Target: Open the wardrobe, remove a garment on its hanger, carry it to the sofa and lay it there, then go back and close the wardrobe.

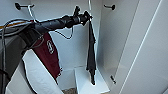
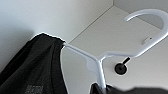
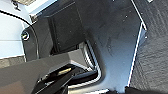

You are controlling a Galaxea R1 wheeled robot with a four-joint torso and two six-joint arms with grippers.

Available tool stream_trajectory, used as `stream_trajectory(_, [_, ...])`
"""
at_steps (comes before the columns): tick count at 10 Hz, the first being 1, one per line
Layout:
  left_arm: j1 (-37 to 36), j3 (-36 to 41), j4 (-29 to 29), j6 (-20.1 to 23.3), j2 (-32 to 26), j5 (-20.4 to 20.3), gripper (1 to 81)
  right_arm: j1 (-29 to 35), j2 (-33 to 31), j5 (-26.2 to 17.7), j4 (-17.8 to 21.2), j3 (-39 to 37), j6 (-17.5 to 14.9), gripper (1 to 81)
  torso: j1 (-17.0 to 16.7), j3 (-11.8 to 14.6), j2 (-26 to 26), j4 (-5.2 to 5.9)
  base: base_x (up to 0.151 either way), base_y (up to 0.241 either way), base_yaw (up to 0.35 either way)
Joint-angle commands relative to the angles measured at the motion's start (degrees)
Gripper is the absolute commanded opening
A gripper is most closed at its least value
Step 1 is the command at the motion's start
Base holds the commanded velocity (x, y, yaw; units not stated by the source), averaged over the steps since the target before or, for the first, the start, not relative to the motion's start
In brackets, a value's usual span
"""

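Observation:
The wardrobe [image 1: 112, 37] stands open, with both white doors swung out. My left arm reaches in from the left, and my left gripper [image 1: 86, 16] is shut on the white hanger [image 2: 100, 60] just below its hook. The hook [image 2: 147, 15] hangs free in the air under the wardrobe's top panel, touching nothing. From the hanger the black garment [image 1: 91, 52] hangs limp and narrow, its hem just above the wardrobe's floor; it also shows in the left wrist view as dark fabric [image 2: 32, 67] over one hanger arm. The right wrist view shows dark robot parts and carpet.
A dark red garment [image 1: 48, 53] hangs at the left inside the wardrobe, behind my left arm. The left door [image 1: 37, 75] stands close at lower left and the right door [image 1: 150, 50] takes up the right. Black wall fittings [image 1: 112, 7] sit high inside.

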Motion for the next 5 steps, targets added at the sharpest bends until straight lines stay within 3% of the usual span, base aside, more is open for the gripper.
stream_trajectory(1, [-12.3, 0.9, 3.1, 0.5, -0.3, -0.2, 1.0, 2.1, 0.4, -3.5, 0.6, 0.3, 0.1, 81.1, 0.0, 0.0, 0.0, -0.26, 0.000, 0.000, 0.000])
stream_trajectory(3, [-12.2, 1.3, 4.3, 0.5, 0.7, 2.3, 1.0, 2.0, 0.4, -3.0, 0.6, 0.3, 0.1, 81.1, 0.0, 0.0, 0.0, 2.49, 0.000, 0.000, 0.000])
stream_trajectory(5, [-12.0, 2.3, 4.6, 0.5, 0.7, 3.4, 1.0, 1.8, 0.3, -2.4, 0.5, 0.3, 0.1, 81.1, 0.0, 5.6, 0.0, 2.71, 0.000, 0.000, 0.000])
